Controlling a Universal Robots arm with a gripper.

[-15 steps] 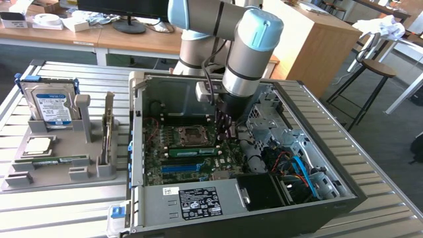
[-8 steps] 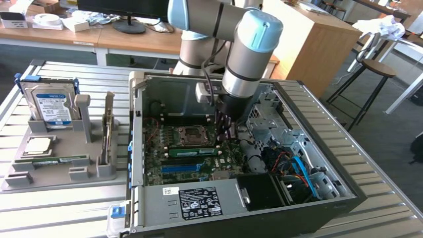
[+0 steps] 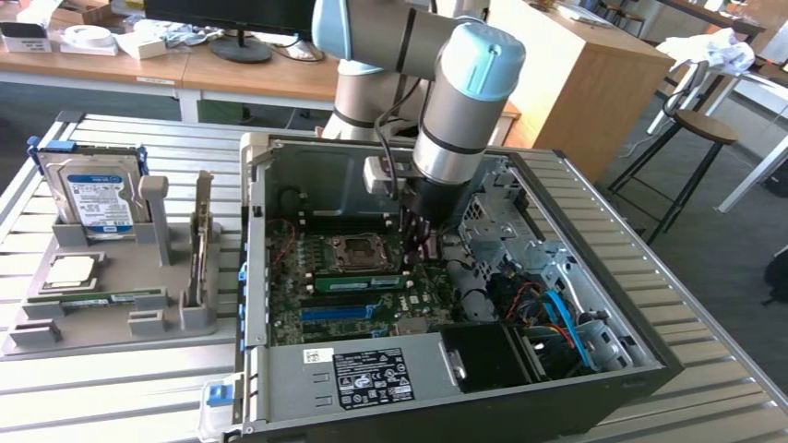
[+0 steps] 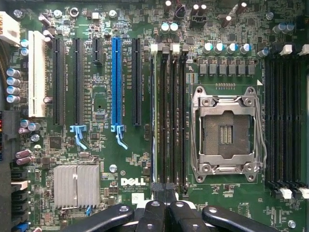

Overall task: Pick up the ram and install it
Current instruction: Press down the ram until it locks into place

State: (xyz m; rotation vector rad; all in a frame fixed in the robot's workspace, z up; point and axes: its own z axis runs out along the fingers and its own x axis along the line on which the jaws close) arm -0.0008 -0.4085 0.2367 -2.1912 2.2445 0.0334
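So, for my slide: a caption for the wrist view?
Shut gripper poised over the motherboard's memory slots beside the empty CPU socket.

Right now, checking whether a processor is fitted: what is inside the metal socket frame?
Inside the socket frame lies a bare dark contact field with small parts at its middle, no processor. What lies under the frame's metal rim is covered.

Universal Robots arm (image 3: 459, 101) angled steeply downward, wrist vertical, grey and light-blue joints stacked above. Gripper (image 4: 165, 193) pointing straight down in the wrist view, black fingers (image 4: 153, 215) pressed together, linkages splayed to either side. In the exterior view, gripper (image 3: 416, 242) low and narrow.
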